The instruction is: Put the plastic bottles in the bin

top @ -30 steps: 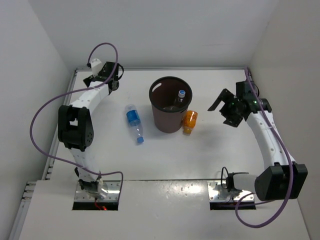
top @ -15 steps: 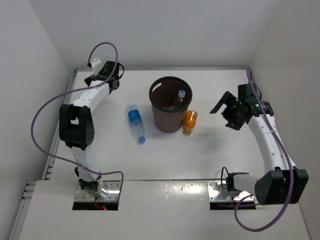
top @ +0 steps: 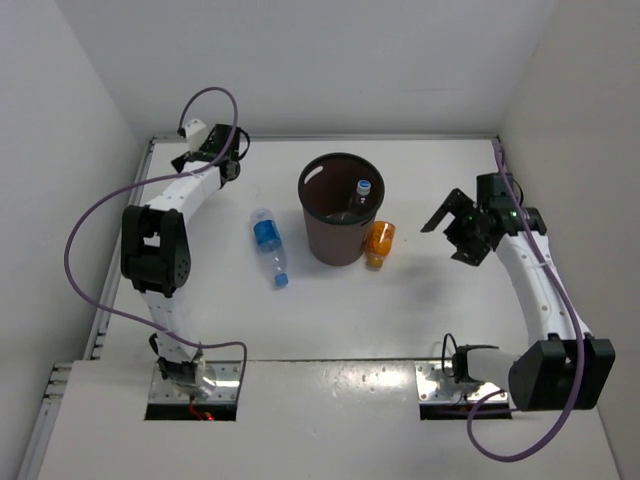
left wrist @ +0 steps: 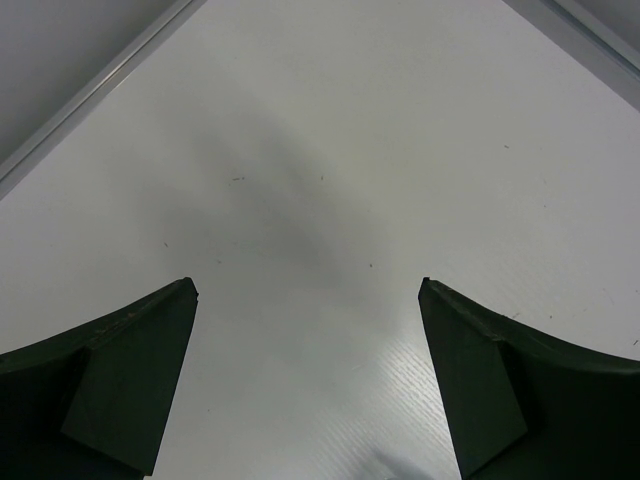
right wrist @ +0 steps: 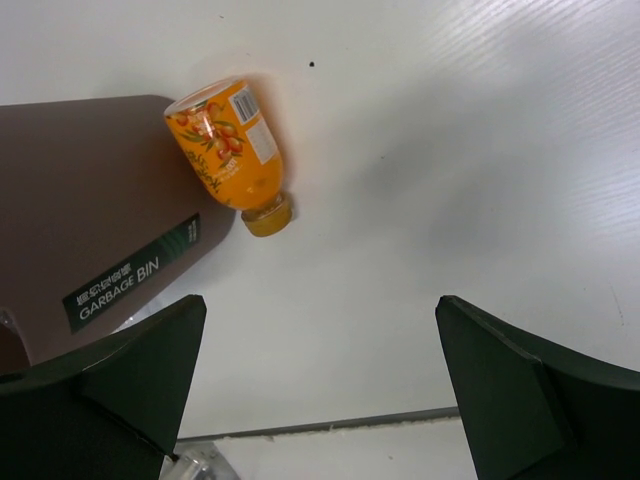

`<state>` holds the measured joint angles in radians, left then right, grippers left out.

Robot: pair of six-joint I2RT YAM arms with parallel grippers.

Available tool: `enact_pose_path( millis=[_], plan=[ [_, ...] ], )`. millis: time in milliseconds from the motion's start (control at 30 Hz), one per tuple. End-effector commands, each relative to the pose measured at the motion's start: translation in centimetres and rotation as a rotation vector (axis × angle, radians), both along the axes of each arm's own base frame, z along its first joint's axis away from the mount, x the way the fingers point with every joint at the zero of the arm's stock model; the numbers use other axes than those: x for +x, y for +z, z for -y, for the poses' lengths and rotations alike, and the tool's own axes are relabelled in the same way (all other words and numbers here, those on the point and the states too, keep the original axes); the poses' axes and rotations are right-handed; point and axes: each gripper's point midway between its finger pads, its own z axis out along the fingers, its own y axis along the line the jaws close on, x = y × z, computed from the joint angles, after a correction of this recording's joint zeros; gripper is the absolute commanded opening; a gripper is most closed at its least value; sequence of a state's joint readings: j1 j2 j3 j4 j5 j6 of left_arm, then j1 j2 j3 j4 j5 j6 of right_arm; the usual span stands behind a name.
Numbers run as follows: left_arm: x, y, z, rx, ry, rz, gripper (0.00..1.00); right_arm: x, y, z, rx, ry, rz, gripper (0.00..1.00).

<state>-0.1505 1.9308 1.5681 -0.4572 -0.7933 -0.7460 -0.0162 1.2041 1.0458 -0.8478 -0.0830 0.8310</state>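
Note:
The dark brown bin [top: 322, 235] stands at mid table. A clear bottle with a blue cap [top: 360, 192] lies inside it; its label is hidden. The orange bottle [top: 379, 243] lies on its side against the bin's right wall, and shows in the right wrist view [right wrist: 225, 145] beside the bin [right wrist: 80, 220]. The clear bottle with a blue label [top: 268, 243] lies left of the bin. My right gripper [top: 443, 238] is open and empty, right of the orange bottle, and also appears in its wrist view [right wrist: 320, 300]. My left gripper [top: 233, 165] is open over bare table at the far left [left wrist: 307, 285].
White walls close in the table at the back and on both sides. A metal rail [top: 320, 137] runs along the back edge. The bin carries a green "GARBAGE BIN" label [right wrist: 130, 275].
My right gripper has drifted slightly toward the near side, still open. The left arm has shifted only a little. The bottles and bin have not moved.

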Motion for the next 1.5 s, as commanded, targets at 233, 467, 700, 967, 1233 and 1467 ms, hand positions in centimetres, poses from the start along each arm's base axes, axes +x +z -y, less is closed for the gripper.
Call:
enact_pose_path(
  millis=[233, 467, 700, 967, 1233, 1467],
  plan=[
    [1.1, 1.8, -0.3, -0.017, 0.018, 0.068, 1.0, -0.1, 0.8, 0.2, 0.022, -0.021, 0.028, 1.0],
    [1.4, 1.3, -0.2, -0.016, 0.019, 0.059, 1.0, -0.9, 1.0, 0.6, 0.014, -0.035, 0.043, 1.0],
    [1.1, 0.4, -0.1, -0.035, 0.026, 0.054, 1.0, -2.1, 0.4, 0.9, 0.006, -0.049, 0.017, 1.0],
    [0.6, -0.3, 0.0, -0.047, 0.026, 0.04, 1.0, -3.1, 0.6, 1.6, -0.009, -0.077, 0.018, 1.0],
    [0.2, -1.3, 0.5, -0.103, 0.041, 0.054, 1.0, -4.3, 1.2, 2.4, -0.053, -0.094, 0.02, 1.0],
    [0.0, -1.3, 0.4, -0.094, 0.047, 0.046, 1.0, -5.0, 0.9, 2.5, -0.053, -0.103, 0.011, 1.0]
  ],
)
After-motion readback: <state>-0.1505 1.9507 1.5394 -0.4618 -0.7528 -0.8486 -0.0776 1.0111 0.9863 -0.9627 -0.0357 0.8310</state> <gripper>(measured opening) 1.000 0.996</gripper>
